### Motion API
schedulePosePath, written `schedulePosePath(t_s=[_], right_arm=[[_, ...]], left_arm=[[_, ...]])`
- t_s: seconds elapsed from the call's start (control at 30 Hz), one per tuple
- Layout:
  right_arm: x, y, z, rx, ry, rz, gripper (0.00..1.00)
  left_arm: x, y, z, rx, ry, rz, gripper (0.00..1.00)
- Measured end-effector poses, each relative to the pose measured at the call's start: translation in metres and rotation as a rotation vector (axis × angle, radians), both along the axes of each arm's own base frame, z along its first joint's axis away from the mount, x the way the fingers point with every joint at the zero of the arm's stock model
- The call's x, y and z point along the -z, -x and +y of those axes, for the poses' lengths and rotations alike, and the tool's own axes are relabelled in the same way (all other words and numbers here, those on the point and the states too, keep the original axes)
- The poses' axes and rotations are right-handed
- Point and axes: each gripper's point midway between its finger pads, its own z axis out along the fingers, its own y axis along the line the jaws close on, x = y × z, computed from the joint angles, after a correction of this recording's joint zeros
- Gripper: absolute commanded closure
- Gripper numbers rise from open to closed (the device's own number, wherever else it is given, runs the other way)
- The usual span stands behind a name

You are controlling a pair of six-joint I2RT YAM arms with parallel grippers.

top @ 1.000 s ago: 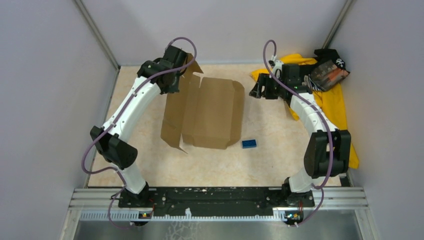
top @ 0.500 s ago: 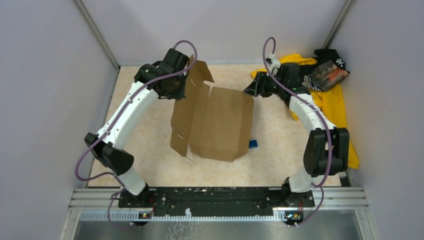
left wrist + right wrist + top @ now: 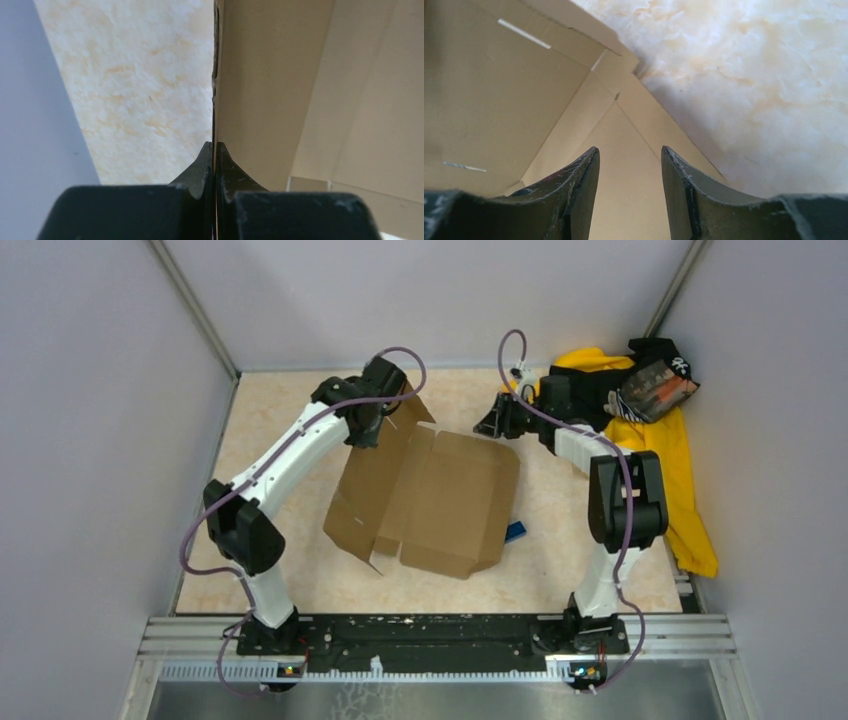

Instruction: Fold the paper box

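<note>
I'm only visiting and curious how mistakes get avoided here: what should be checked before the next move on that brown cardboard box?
1. Flap of the unfolded brown cardboard box pinched in the shut left claw: ok.
2. Gap in the right claw open and empty: ok.
3. Right claw above the box's far right corner: ok.
4. Box clear of the small blue block: not ok, the box's edge partly hides it.
5. Box apart from the yellow cloth pile: ok.
</note>
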Motion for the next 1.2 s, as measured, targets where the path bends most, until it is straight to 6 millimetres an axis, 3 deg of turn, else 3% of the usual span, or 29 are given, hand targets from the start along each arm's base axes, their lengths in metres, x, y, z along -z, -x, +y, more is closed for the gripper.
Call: schedulePosePath(t_s=[0.27,0.5,0.67,0.83,0.97,1.2], right_arm=[[0.011,-0.008,0.037,-0.084,0.042,-0.107,0.51],[0.035,-0.028,0.045,-0.085,0.074,-0.149,0.47],[0.027,-0.048,0.05,-0.06,0.032,-0.247,0.45],[0.012,-0.07,0.056,-0.065,-0.057,-0.342,0.44],[0.007,-0.08,0.049,-0.057,-0.141,-0.379,0.45],[-0.003,-0.098,0.015,-0.008,-0.179,-0.415,0.46]], left_arm=[[0.008,-0.041,0.001,0.111,-0.184,-0.107,1.0],[-0.007,-0.071,-0.008,0.294,-0.258,-0.244,1.0],[-0.031,-0.092,-0.019,0.397,-0.236,-0.341,1.0],[-0.039,-0.097,-0.02,0.481,-0.195,-0.375,1.0],[-0.042,-0.095,-0.022,0.534,-0.137,-0.383,1.0],[-0.049,-0.094,-0.03,0.618,-0.029,-0.389,0.98]])
